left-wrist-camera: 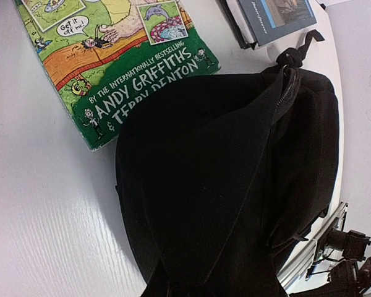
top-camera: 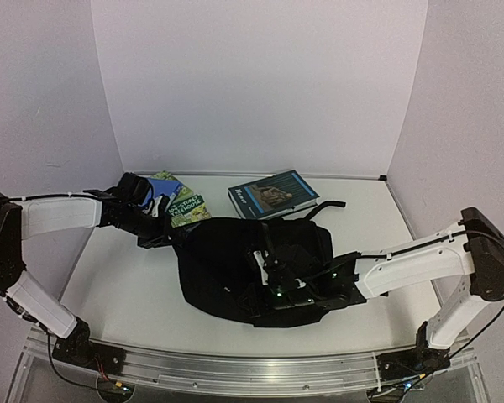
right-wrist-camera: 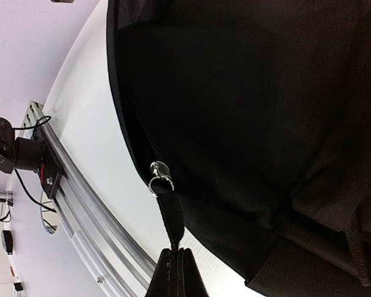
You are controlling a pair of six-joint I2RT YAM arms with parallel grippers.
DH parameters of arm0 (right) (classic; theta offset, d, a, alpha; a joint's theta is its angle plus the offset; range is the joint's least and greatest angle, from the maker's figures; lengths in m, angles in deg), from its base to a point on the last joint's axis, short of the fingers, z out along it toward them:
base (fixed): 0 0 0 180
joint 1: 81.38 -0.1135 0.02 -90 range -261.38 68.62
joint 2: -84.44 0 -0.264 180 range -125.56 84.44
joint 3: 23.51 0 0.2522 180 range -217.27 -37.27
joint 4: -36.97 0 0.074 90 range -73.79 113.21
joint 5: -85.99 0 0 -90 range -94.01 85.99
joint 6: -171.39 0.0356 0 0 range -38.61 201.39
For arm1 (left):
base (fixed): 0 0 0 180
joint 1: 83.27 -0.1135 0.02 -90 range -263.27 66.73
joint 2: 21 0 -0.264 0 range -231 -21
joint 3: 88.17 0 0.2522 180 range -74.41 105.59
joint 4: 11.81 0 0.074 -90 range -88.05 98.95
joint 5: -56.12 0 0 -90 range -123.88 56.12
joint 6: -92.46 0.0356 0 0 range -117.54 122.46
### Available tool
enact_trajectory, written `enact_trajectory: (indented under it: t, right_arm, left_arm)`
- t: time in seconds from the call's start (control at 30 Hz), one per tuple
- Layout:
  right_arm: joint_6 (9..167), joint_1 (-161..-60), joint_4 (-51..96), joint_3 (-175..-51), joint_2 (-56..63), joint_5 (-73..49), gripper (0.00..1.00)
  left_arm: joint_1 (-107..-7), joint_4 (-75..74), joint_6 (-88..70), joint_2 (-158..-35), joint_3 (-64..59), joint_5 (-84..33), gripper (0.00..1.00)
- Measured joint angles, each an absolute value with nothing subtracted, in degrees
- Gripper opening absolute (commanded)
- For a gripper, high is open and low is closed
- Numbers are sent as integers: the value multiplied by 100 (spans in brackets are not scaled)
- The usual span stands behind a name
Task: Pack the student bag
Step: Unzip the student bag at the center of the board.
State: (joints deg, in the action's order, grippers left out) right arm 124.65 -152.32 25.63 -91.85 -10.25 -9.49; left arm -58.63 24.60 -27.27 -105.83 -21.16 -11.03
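Note:
The student bag (top-camera: 235,260) is a large black backpack lying flat in the middle of the table. My left gripper (top-camera: 172,228) is at its far left edge, shut on a fold of the bag's fabric (left-wrist-camera: 198,204) that rises toward the camera; the fingers themselves are hidden in the dark cloth. My right gripper (right-wrist-camera: 180,252) is at the bag's near side (top-camera: 273,290), shut on the black zipper pull strap (right-wrist-camera: 171,216). The strap runs taut to the silver zipper slider (right-wrist-camera: 159,174) on the bag's edge.
A green cartoon-covered book (top-camera: 183,204) lies just behind the bag's left corner, partly under it (left-wrist-camera: 130,74). A dark blue book (top-camera: 273,193) lies at the back centre. The metal rail (right-wrist-camera: 80,216) runs along the near table edge.

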Motion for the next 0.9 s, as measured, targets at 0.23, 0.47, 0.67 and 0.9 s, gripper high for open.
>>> enact_trajectory:
  t: [0.23, 0.47, 0.67, 0.9]
  right_arm:
    - [12693, -15236, 2818, -8936, -1025, -1043, 0]
    - [12563, -15245, 2875, -8989, -1032, -1164, 0]
    - [12486, -15245, 2924, -9124, -1044, -1176, 0]
    - [12409, -15245, 2946, -9200, -1160, -1184, 0]
  left_arm:
    - [-5894, 2444, -2822, -10576, -2072, -1255, 66]
    - [-5257, 2724, -3329, -9571, -2076, -1603, 80]
    - [-4486, 2714, -4311, -9286, -2441, -1738, 90]
    - [-3942, 2441, -5327, -9607, -2920, -1758, 91]
